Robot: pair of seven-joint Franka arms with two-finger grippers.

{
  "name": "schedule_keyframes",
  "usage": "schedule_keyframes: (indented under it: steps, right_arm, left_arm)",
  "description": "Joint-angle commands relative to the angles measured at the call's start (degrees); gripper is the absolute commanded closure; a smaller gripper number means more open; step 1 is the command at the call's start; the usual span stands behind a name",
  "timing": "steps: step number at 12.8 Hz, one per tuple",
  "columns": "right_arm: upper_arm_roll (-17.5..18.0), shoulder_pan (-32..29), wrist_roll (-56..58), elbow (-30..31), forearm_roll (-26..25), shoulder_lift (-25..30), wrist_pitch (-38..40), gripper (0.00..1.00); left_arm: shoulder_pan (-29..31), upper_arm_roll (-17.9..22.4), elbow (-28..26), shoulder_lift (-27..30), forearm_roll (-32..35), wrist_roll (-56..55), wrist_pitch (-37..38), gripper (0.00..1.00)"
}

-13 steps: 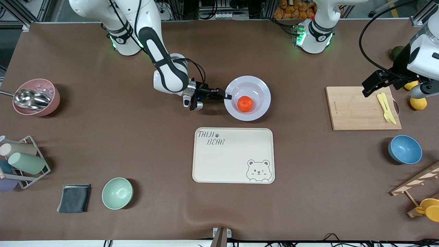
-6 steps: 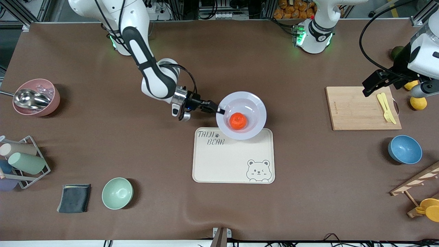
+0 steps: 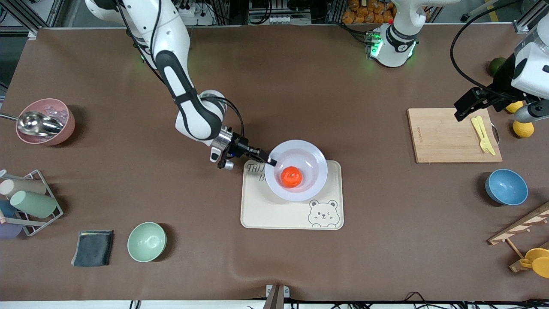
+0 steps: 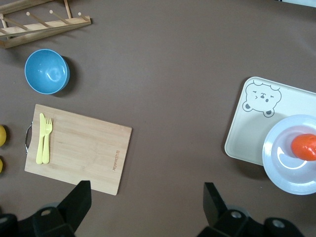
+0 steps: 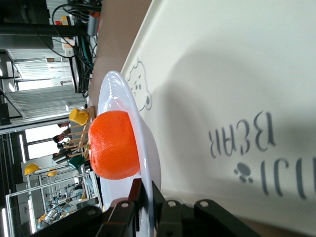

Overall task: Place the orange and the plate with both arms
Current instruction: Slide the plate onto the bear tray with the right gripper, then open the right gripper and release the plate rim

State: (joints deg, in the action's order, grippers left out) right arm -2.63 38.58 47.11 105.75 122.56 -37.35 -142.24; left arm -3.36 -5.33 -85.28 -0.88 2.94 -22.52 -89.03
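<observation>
The pale lavender-white plate point(image 3: 313, 159) is held over the cream bear-printed tray point(image 3: 266, 214), with the small orange point(image 3: 291, 177) lying in its middle. My right gripper point(image 3: 270, 162) is shut on the plate's rim at the side toward the right arm's end of the table. In the right wrist view the fingers pinch the rim point(image 5: 148, 190), with the orange point(image 5: 112, 144) in the plate point(image 5: 148, 148) over the tray point(image 5: 237, 74). My left gripper point(image 3: 472, 103) is open and empty, raised over the wooden cutting board point(image 3: 446, 137); its fingers point(image 4: 76, 205) are spread wide in the left wrist view.
A yellow fork point(image 3: 482, 134) lies on the cutting board. Lemons point(image 3: 523, 128) and a dark green fruit point(image 3: 496, 65) sit by the left arm. Blue bowl point(image 3: 506, 187), green bowl point(image 3: 146, 241), pink bowl with scoop point(image 3: 45, 122), cup rack point(image 3: 25, 201), dark cloth point(image 3: 92, 247), wooden rack point(image 3: 521, 227).
My right gripper has carried the plate with the orange from the bare table to over the tray, toward the front camera. The left arm has not moved.
</observation>
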Motion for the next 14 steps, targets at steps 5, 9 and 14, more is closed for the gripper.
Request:
schedule_keyframes:
  steps: [5, 9, 14]
  right_arm:
    - [0.7, -2.7, -3.6, -7.1, -3.6, -6.8, -0.5, 1.0]
    - [0.7, -2.6, -9.0, -7.1, -9.0, -6.8, -2.4, 1.0]
    - [0.7, -2.6, -9.4, -7.3, -9.4, -6.8, -3.1, 0.81]
  left_arm:
    - [0.4, 0.1, -0.8, 1.0, -1.1, 1.2, 0.5, 0.0]
    - [0.5, 0.1, -0.8, 1.0, -1.1, 1.2, 0.4, 0.0]
    - [0.6, 0.0, -0.8, 0.9, -1.2, 1.2, 0.3, 0.0]
